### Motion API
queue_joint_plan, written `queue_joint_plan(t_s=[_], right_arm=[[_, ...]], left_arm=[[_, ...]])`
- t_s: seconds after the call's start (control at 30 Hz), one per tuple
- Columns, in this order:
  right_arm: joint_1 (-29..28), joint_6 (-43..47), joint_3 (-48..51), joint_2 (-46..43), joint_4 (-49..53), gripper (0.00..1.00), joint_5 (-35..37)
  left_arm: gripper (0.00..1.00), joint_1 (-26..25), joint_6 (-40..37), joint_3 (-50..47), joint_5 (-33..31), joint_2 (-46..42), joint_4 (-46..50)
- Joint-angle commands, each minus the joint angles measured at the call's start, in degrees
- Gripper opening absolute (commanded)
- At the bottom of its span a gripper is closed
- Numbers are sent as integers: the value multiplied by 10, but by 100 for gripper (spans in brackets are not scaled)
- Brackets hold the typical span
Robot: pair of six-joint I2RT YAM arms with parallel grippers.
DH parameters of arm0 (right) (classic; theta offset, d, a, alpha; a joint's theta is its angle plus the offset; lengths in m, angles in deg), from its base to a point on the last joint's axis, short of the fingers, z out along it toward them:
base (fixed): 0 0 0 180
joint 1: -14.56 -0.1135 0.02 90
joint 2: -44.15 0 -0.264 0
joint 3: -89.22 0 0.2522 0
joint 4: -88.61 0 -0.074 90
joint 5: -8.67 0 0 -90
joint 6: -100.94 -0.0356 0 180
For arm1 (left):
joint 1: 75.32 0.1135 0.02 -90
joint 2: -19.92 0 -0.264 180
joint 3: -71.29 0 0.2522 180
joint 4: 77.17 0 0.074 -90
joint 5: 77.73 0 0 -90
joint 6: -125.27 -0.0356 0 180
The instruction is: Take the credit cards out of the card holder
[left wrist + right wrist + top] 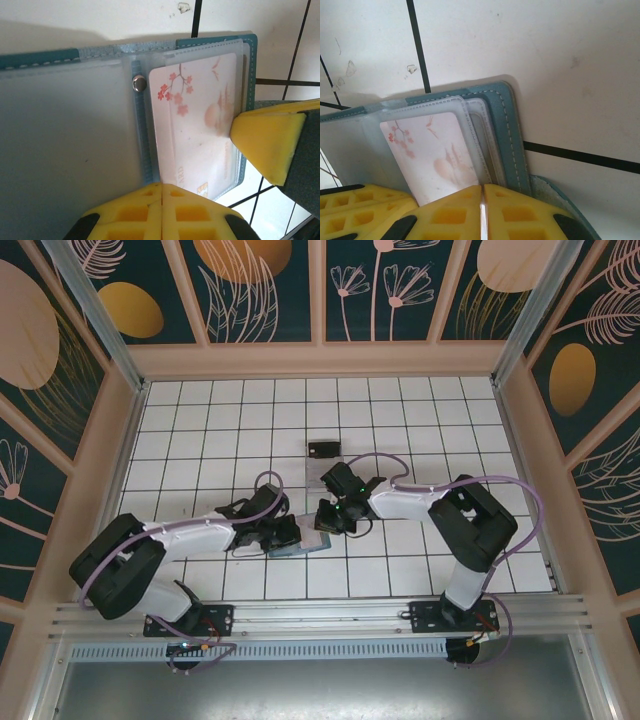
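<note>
1. Top external, setting: white tiled floor (pixel 200 430) with black grid lines, boxed in by teal walls (pixel 265 285) with a plant print.
2. Top external, surroundings: both arms reach inward and meet at mid-floor. The black card (pixel 323 449) lies flat on a tile beyond them, apart from both grippers.
3. Top external, task item: the card holder (pixel 305 543) lies under the two heads, mostly covered. The left gripper (pixel 283 533) is on its left part and the right gripper (pixel 332 518) on its right part.
4. Left wrist: the card holder (pixel 40 58) lies open on the tiles, with a teal stitched rim and a metal snap (pixel 139 83) at the crease. Clear sleeves (pixel 65 150) cover both leaves.
5. Left wrist: the pale card (pixel 195 120), printed with red blossoms, sits inside the right-hand sleeve. A yellow pad (pixel 267 140) of the right gripper touches that sleeve's outer edge.
6. Left wrist: the left gripper (pixel 161 210) has its pads pressed together at the crease. Cannot tell whether a leaf is caught between them.
7. Right wrist: the teal rim of the card holder (pixel 507 135) frames stacked sleeves, with the pale card (pixel 430 155) in the top one.
8. Right wrist: the right gripper (pixel 481 207) has its pads together, only a slit between them, over the card's near edge. Cannot tell what they pinch. A left-gripper pad (pixel 360 205) lies just beside them.
</note>
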Motion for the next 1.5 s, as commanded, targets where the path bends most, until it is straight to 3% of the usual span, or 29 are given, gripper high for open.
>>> queue_joint_plan(t_s=[0.0,0.17,0.33,0.6,1.47], right_arm=[[-8,8,4,25,30,11,13],[-9,8,1,24,33,11,15],[-11,7,4,27,33,11,16],[-11,7,-1,26,39,11,17],[-13,7,-5,28,43,11,18]], left_arm=[[9,2,-2,-9,-9,-15,23],[10,3,5,-16,-11,-26,4],[19,10,28,-46,2,-48,-61],[25,23,55,-92,62,-45,-172],[24,24,48,-73,45,-18,-114]])
